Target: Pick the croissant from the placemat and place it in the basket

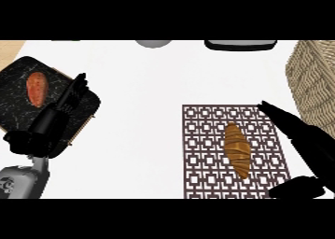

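- The croissant [236, 149] is seen lying lengthwise in the middle of the patterned placemat [201, 140], at the near right of the counter [142, 93]. It is not yet grasped.
- The right hand [311, 140] is held wide, with fingers straight, thumb spread at the near side, and nothing in it.
- This hand is set over the placemat's right edge, just beside the croissant, so closing sideways on the pastry is judged to be the step in hand. No contact is made yet.
- The basket [321, 79] is placed at the far right, beyond the right hand, so only a short carry is expected.
- The left hand [56, 112] is shown open with straight fingers over a dark board [11, 102] at the left, well apart from the task. A reddish food item [37, 88] is seen on that board.
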`<state>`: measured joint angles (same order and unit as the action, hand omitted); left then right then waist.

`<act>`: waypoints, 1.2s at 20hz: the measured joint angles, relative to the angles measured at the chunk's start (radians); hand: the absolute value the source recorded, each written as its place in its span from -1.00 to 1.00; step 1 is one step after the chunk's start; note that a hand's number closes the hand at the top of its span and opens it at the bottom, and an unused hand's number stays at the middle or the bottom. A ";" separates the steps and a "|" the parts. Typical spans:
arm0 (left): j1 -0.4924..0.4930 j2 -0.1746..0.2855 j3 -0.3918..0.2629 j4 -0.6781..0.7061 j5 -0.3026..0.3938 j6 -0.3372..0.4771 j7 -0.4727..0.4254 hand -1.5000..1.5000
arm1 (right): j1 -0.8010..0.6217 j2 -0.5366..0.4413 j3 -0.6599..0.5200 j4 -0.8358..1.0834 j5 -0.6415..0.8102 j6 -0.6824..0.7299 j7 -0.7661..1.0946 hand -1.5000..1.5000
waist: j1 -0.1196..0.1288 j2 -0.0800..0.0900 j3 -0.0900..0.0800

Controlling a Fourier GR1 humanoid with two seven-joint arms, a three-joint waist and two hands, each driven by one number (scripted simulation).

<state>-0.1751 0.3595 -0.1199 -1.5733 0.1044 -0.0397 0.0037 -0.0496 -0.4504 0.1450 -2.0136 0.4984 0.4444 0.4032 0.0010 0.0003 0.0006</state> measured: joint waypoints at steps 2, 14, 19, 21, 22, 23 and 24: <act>-0.001 -0.009 0.008 0.007 -0.013 -0.007 -0.012 0.00 | 0.020 0.025 0.023 0.034 0.060 -0.042 -0.039 -1.00 | -0.001 0.000 0.000; 0.001 -0.057 0.080 0.023 -0.064 -0.080 -0.022 0.00 | 0.042 0.109 -0.001 0.144 0.151 -0.087 -0.233 -1.00 | -0.002 -0.001 0.000; 0.004 -0.087 0.092 -0.006 -0.079 -0.095 0.010 0.00 | 0.031 0.128 -0.010 0.107 0.170 -0.027 -0.196 -1.00 | -0.002 -0.001 -0.001; 0.004 -0.100 0.096 0.004 -0.094 -0.097 0.008 0.00 | 0.039 0.139 -0.005 0.096 0.191 -0.016 -0.185 -1.00 | -0.002 -0.001 -0.001; -0.001 -0.094 0.109 -0.003 -0.086 -0.110 0.016 0.00 | 0.046 0.147 0.003 0.100 0.207 -0.022 -0.187 -1.00 | -0.002 -0.001 -0.001; -0.001 -0.094 0.117 -0.012 -0.085 -0.114 0.025 0.00 | 0.045 0.152 0.004 0.111 0.223 -0.029 -0.192 -1.00 | -0.002 -0.001 -0.001; 0.010 -0.100 0.113 -0.031 -0.091 -0.116 0.031 0.00 | 0.036 0.157 0.006 0.126 0.237 -0.031 -0.192 -1.00 | -0.001 -0.001 -0.001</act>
<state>-0.1648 0.2599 -0.0070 -1.6041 0.0134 -0.1552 0.0348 -0.0141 -0.2930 0.1509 -1.8880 0.7349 0.4131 0.2113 0.0000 -0.0006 0.0000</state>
